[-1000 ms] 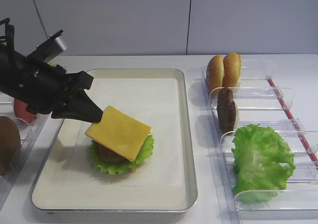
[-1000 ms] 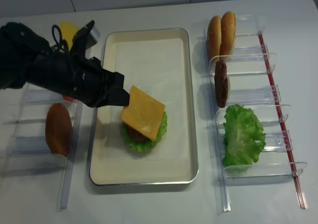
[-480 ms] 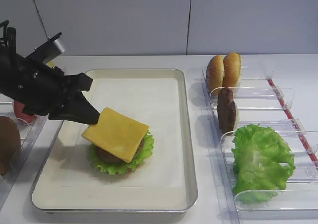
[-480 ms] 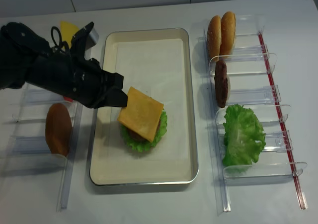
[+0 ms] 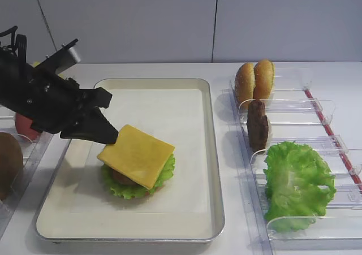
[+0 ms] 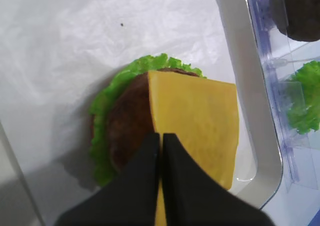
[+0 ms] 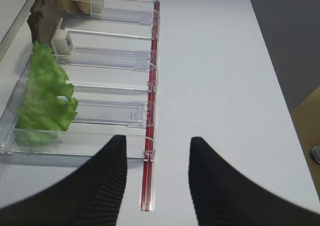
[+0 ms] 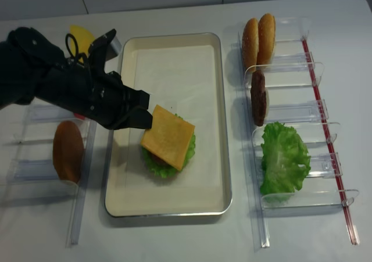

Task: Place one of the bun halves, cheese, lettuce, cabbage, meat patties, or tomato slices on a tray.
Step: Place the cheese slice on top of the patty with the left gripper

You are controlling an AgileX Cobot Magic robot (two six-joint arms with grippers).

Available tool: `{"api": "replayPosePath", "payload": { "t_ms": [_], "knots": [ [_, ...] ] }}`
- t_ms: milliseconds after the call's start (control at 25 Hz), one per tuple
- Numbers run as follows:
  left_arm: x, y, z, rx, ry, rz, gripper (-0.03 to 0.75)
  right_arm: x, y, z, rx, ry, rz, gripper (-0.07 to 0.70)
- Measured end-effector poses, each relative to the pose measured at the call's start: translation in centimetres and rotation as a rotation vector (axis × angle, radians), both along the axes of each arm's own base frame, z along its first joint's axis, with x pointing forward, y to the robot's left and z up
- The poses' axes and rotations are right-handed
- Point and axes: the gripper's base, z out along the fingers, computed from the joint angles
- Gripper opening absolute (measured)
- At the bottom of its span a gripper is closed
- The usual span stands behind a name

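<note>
We see the left gripper (image 6: 161, 151), black with two long tapered fingers, clenched on one edge of the thin square slice of deep yellow-orange cheese (image 5: 136, 155); the fingers (image 6: 175, 181) stand pressed together with the slice pinched between them. The cheese is held tilted over a small stack inside the tray, its far part lying over a dark brown round meat patty (image 6: 129, 123), which rests on a bright green ruffled lettuce leaf (image 6: 102, 151). This stack sits in the near half of the large cream-coloured rectangular metal tray (image 8: 168, 210), on its white paper liner (image 5: 164, 111).

The right gripper (image 7: 156, 161), also black with ribbed fingers, has its jaws standing apart and it holds nothing; it hangs above the white table (image 7: 215, 65), near the clear plastic bins (image 7: 107, 60).

In these bins, on the right of the tray, we find two golden-brown rounded bun halves (image 5: 254, 81) standing on edge, then another dark patty (image 5: 258, 125) upright, then a big green leaf (image 5: 297, 184). On the left of the tray there is a brown bun half (image 8: 68, 150), a piece of red tomato slice (image 5: 22, 125) partly hidden by the arm, and a paler yellow slice (image 8: 81, 36)
</note>
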Motion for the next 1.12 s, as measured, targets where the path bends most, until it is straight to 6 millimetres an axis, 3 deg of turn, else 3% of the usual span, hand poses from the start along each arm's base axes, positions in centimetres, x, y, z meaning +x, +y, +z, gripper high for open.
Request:
{"api": "replayPosePath", "payload": {
  "t_ms": [440,520,680,760,920,1120],
  "knots": [
    [0.2,0.2,-0.7,0.039,0.030,0.019,0.014,0.0,0.0,0.0,0.000,0.000,0.000,0.330],
    [0.2,0.2,-0.8,0.044,0.030,0.014,0.076,0.0,0.0,0.0,0.000,0.000,0.000,0.330],
    [0.3,0.1,-0.1,0.032,0.036,-0.013,0.300,0.0,0.0,0.0,0.000,0.000,0.000,0.330],
    [0.5,0.0,0.7,0.040,0.037,-0.032,0.372,0.0,0.0,0.0,0.000,0.000,0.000,0.330],
    [1.0,0.6,2.7,0.143,0.082,-0.077,0.441,0.0,0.0,0.0,0.002,0.000,-0.002,0.330],
    [2.0,1.6,6.0,0.286,0.096,-0.031,0.452,0.0,0.0,0.0,0.002,0.000,-0.001,0.330]
  ]
}}
